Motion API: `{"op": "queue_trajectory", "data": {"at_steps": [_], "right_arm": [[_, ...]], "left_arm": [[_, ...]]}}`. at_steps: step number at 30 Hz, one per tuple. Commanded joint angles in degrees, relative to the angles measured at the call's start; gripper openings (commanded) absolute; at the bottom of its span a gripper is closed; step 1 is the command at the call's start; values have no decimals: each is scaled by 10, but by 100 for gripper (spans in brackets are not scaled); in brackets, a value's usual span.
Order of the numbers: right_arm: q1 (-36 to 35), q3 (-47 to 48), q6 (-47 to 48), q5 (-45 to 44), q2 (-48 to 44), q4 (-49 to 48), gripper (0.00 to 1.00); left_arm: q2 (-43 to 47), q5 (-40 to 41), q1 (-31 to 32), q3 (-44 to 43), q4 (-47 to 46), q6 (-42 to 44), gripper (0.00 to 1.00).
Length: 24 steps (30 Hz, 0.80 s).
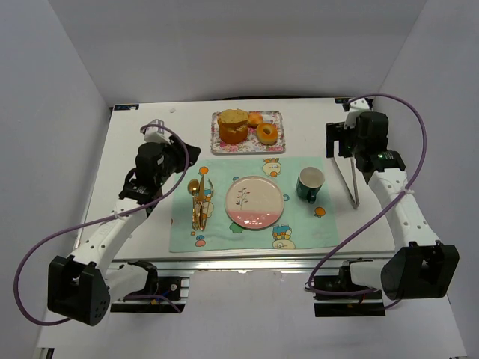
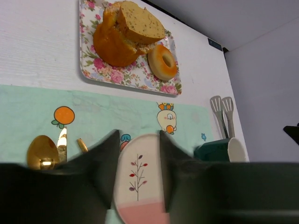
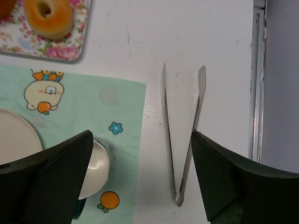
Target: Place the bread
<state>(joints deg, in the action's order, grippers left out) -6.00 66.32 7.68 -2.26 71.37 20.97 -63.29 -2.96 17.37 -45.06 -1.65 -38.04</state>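
While both arms hang above the desk [image 1: 179, 120], the bread [image 1: 267, 134] sits on the right end of the flowery tray [image 1: 221, 146] at the far side, just beside the tall brown loaf [image 1: 233, 126]. It is a little ring with a hole, lying flat. The right gripper [image 3: 140, 140] is spread wide and holds nothing. From it, the bread is off to the left and a bit farther away, near the top left corner of its wrist view. Right under this gripper lie the tongs [image 3: 197, 100], flat on the desk, with the joined end toward the robot and the two tips pointing away. The left gripper [image 2: 138, 135] is parted too and empty. It points over the plate [image 1: 254, 202], and the bread is beyond it and to its right. The right gripper looks a little nearer to the bread. I think the bread should end up on the plate, which is bare and lies between the tray and the robot, so the trip is short.
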Motion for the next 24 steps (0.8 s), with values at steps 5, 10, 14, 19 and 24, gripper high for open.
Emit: {"op": "queue_trajectory", "data": {"at_steps": [5, 10, 14, 19, 24], "right_arm": [[27, -13, 32, 4, -11, -10, 89], [54, -43, 119, 124, -30, -1, 74], [98, -13, 160, 225, -18, 63, 0], [167, 14, 135, 259, 68, 108, 64], [187, -29, 142, 159, 140, 73, 89]], "left_arm": [[0, -28, 1, -17, -14, 11, 36], [-9, -24, 1, -22, -13, 14, 17], [-11, -21, 1, -24, -18, 14, 0], [-3, -13, 1, -12, -20, 13, 19], [4, -9, 0, 11, -20, 5, 74]]}}
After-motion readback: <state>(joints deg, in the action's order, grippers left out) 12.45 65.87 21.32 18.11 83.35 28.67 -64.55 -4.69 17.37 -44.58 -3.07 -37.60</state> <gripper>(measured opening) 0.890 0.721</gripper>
